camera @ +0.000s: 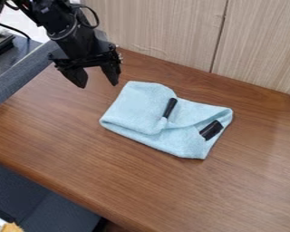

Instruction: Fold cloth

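So, on the brown table (171, 190), the black arm (64, 34) angles down from the far left. The light blue cloth (138, 106) is sitting around the middle, partly folded over. Gripper's (98, 85) pointing down, far-left of the cloth, fingers spread wide, holding nothing.

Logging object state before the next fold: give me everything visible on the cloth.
The cloth is light blue, soft and slightly fuzzy-looking. It lies partly folded in an uneven bundle on the brown table, layers showing along its near edge. A loose fold rises across its right half, ending in pointed corners. A narrow black strip shows near the middle, a wider black patch by the right end. It touches the table; the hand is clear of it.
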`<state>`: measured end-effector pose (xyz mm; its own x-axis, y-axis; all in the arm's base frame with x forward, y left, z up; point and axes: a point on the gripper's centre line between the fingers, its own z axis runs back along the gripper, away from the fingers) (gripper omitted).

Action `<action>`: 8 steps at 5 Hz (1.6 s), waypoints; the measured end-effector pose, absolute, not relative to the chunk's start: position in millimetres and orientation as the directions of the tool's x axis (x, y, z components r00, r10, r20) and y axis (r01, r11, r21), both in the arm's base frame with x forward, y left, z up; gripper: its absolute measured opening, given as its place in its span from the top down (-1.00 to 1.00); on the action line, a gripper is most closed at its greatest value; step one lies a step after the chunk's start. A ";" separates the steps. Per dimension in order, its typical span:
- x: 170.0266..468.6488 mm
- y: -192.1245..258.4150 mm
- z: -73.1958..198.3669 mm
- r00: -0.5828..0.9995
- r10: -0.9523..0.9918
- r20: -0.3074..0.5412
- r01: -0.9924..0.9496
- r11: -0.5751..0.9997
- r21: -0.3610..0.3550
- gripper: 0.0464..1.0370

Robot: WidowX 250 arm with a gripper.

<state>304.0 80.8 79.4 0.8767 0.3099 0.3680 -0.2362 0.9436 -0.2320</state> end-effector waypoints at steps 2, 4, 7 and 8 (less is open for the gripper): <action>306.2 55.3 59.4 0.916 0.269 0.297 -0.206 0.952 -0.226 -0.93; 318.9 6.1 47.2 0.947 0.160 0.280 -0.100 0.971 -0.217 -0.93; 329.9 -15.3 13.6 0.971 0.046 0.233 -0.021 0.994 -0.110 -0.85; 332.6 -16.7 8.0 0.974 0.048 0.222 -0.024 0.994 -0.111 -0.30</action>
